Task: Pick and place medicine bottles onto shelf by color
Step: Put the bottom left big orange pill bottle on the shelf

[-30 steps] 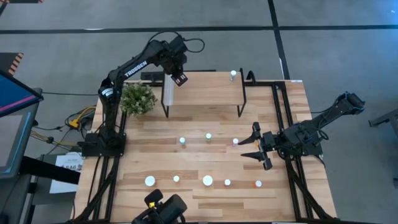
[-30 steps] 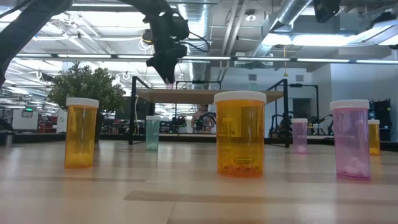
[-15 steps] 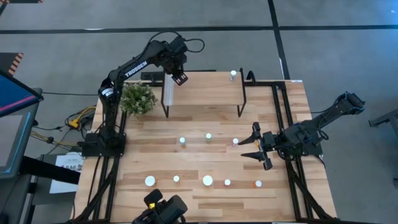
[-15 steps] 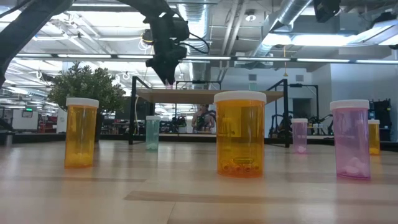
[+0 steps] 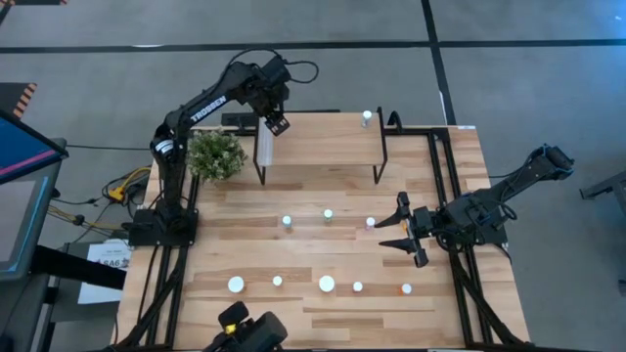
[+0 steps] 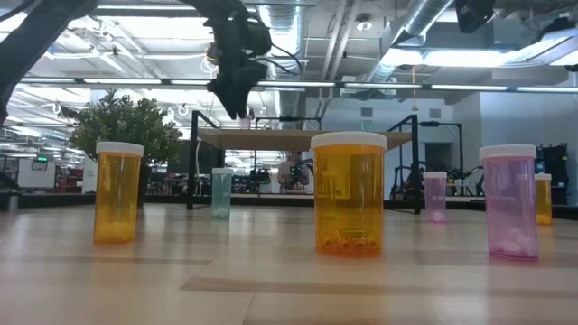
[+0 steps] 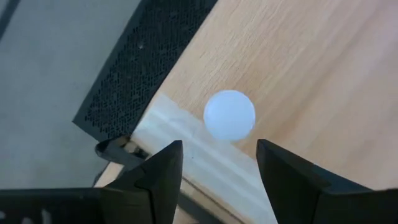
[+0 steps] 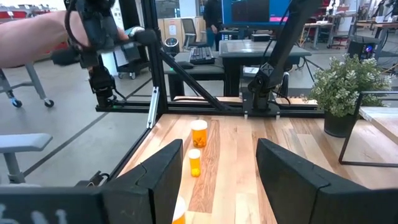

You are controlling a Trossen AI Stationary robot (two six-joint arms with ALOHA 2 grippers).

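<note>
The shelf [image 5: 323,147] stands at the table's far middle. My left gripper [image 5: 277,124] hovers open over its far left corner, pointing steeply down. In the left wrist view a bottle's white cap [image 7: 229,115] shows just beyond the fingertips, standing on the shelf board [image 7: 298,74] beside the white strip [image 7: 205,162]; the fingers are clear of it. Another bottle [image 5: 367,117] stands at the shelf's far right. Several bottles [image 5: 328,214] stand on the table, orange [image 6: 348,194], pink [image 6: 512,203] and green [image 6: 221,191] among them. My right gripper [image 5: 399,227] waits open, level, right of a bottle [image 5: 370,222].
A potted plant [image 5: 216,154] stands left of the shelf. A black perforated plate [image 7: 143,68] lies behind the shelf's far left corner. The shelf's thin black legs [image 5: 381,156] stand on the table. A row of bottles [image 5: 326,284] stands near the front edge.
My left gripper has drawn a little up and toward the table's left above the shelf's far left corner. The bottles on the table and my right gripper have not moved.
</note>
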